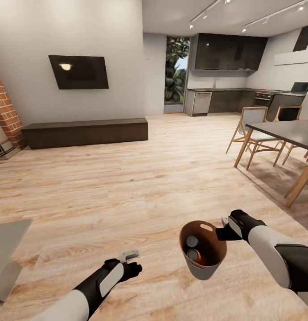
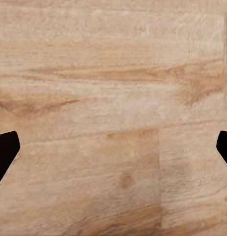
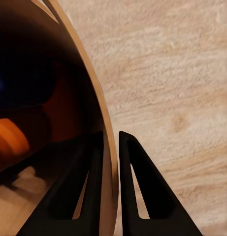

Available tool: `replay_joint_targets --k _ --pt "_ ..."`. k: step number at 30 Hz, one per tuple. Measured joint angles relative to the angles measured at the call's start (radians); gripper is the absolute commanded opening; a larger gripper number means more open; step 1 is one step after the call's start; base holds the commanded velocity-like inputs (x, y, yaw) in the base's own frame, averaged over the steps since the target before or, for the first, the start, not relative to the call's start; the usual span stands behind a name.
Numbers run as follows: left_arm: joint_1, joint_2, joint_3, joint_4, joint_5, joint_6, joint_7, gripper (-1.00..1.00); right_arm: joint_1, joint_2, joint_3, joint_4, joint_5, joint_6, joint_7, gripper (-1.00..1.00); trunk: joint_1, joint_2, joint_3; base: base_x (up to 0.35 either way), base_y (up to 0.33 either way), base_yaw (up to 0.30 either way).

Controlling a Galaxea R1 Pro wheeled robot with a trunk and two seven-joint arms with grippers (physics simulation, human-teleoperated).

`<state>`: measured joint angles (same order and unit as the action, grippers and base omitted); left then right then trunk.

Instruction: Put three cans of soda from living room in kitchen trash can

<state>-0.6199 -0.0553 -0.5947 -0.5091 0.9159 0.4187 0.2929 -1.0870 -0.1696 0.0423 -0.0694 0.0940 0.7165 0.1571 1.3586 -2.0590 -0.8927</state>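
Your right gripper (image 1: 223,225) pinching the trash can (image 1: 211,263) wall, two soda cans (image 1: 192,248) visible inside, your left gripper (image 1: 132,261) spread, wood floor (image 1: 149,169), kitchen (image 1: 234,89) ahead.

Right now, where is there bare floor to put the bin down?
Lots of bare wood floor lies between the long dark bench and the dining table. It gets crowded at the right, around the table legs and chairs. The bin hangs from the right pincer, which clamps its wall. The left pincer is open over bare floor.
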Motion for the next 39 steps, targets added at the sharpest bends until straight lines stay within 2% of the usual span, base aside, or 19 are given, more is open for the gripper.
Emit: replay_joint_targets --k 2,4,6,9,12,19,39 --pt "0.001 0.013 0.000 -0.022 0.000 0.000 0.001 1.00 0.002 0.000 0.005 0.000 0.004 0.000 -0.002 -1.00 0.000 0.000 0.000 0.000 0.000 0.000" --pt "0.002 0.038 0.001 -0.074 0.001 0.002 0.001 1.00 0.004 0.000 0.006 0.001 0.006 -0.001 -0.004 -1.00 0.000 0.000 0.000 0.000 0.000 0.000" --pt "0.004 0.083 0.000 -0.161 0.000 0.006 0.002 1.00 0.006 0.000 0.005 0.001 0.004 -0.001 -0.004 -1.00 0.000 0.000 0.000 0.000 0.000 0.000" --pt "0.009 0.125 -0.001 -0.247 0.001 0.009 0.003 1.00 0.007 0.002 0.002 0.001 0.001 -0.001 -0.004 -1.00 0.004 -0.007 -0.003 0.000 0.000 0.000" --pt "0.011 0.138 -0.002 -0.275 0.001 0.009 0.003 1.00 0.007 0.003 0.000 0.000 -0.001 -0.002 -0.005 -1.00 0.015 -0.028 -0.012 0.000 0.000 0.000" --pt "0.012 0.147 -0.001 -0.293 0.001 0.005 0.003 1.00 0.008 0.000 0.002 -0.001 0.001 -0.002 0.003 -1.00 0.042 -0.077 -0.034 0.000 0.000 0.000" --pt "0.012 0.148 0.000 -0.293 0.001 0.002 0.000 1.00 0.008 0.001 0.006 0.002 0.007 -0.003 0.009 -1.00 0.119 -0.217 -0.097 0.000 0.000 0.000"
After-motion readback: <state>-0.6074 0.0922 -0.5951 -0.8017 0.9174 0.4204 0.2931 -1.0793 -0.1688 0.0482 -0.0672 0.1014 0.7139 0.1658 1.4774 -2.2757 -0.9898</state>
